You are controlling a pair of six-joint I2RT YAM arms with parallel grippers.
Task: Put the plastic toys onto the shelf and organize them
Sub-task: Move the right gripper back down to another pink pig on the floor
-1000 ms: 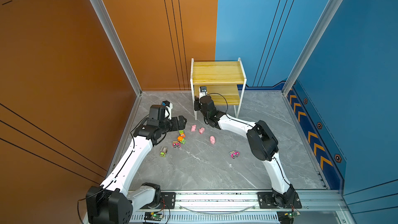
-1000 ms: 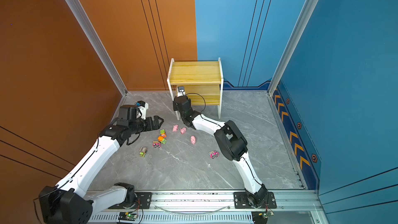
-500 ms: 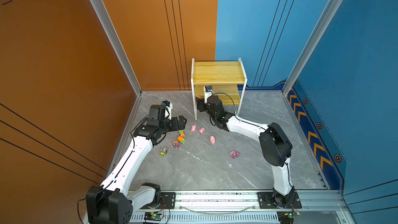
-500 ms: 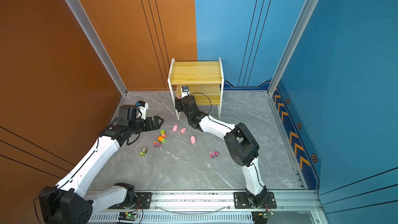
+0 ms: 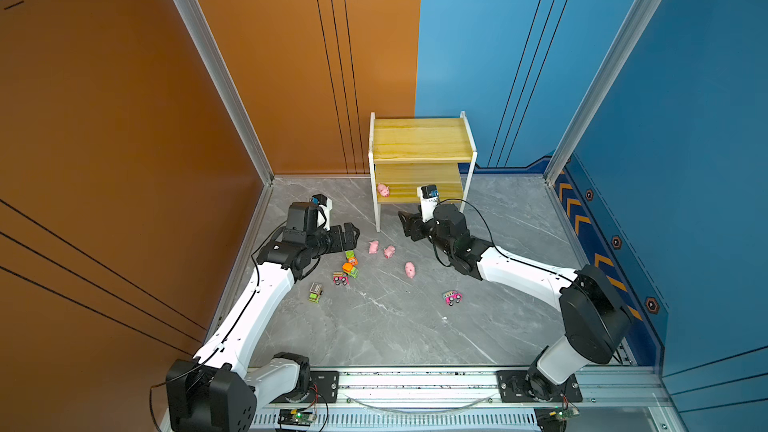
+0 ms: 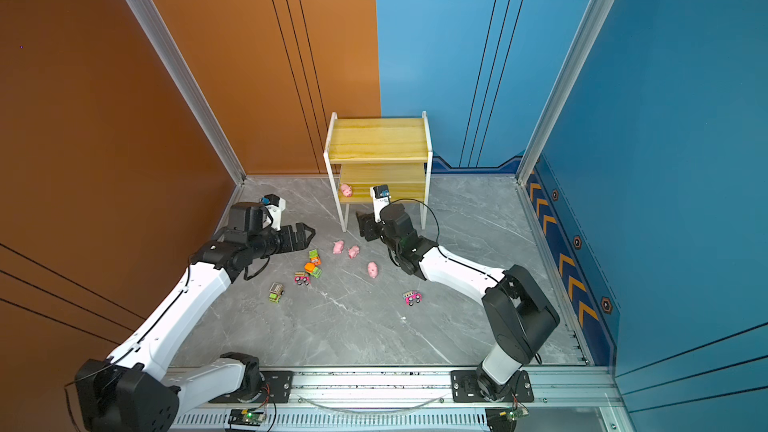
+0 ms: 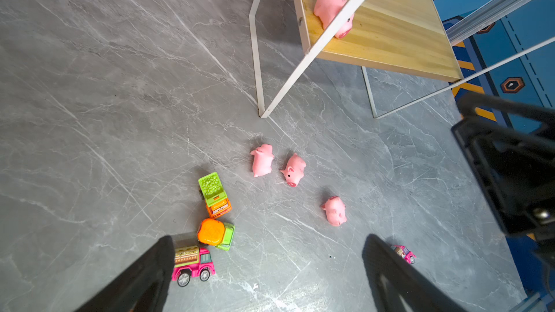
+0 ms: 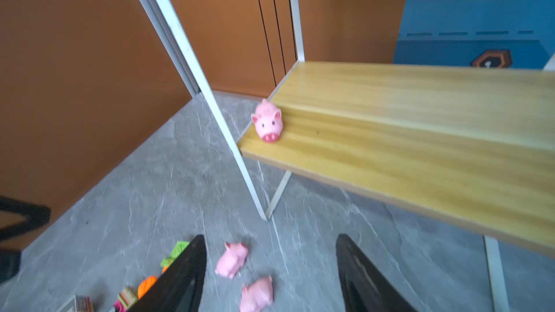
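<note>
The right end effector [image 5: 405, 226] has pulled back from the shelf [image 5: 419, 147]. A second ago it was reaching in at the lower board [image 5: 432, 191]. Now it hangs just in front of the shelf's front left leg, jaws spread and holding nothing. A pink pig [image 5: 382, 190] now shows at the 9 o'clock end of that board, upright, snout facing out. That spot was hidden behind the arm before. The left end effector [image 5: 352, 233] has not moved. It is spread wide and empty, above the surface [image 5: 374, 326] at 10 o'clock from the trucks.

I count four pigs. One is on the shelf and three are lying on the surface: a first floor pig [image 5: 373, 246] and a second floor pig [image 5: 389, 251] just beside each other, and a third floor pig [image 5: 410, 270] at 4 o'clock from them.

I count five trucks, all on the surface. A green-backed truck [image 5: 351, 258], an orange-topped truck [image 5: 350, 270] and a pink truck [image 5: 340, 278] are bunched together. A yellow-green truck [image 5: 315, 292] sits at 8 o'clock from them. A second pink truck [image 5: 452, 297] is well apart at 4 o'clock.
</note>
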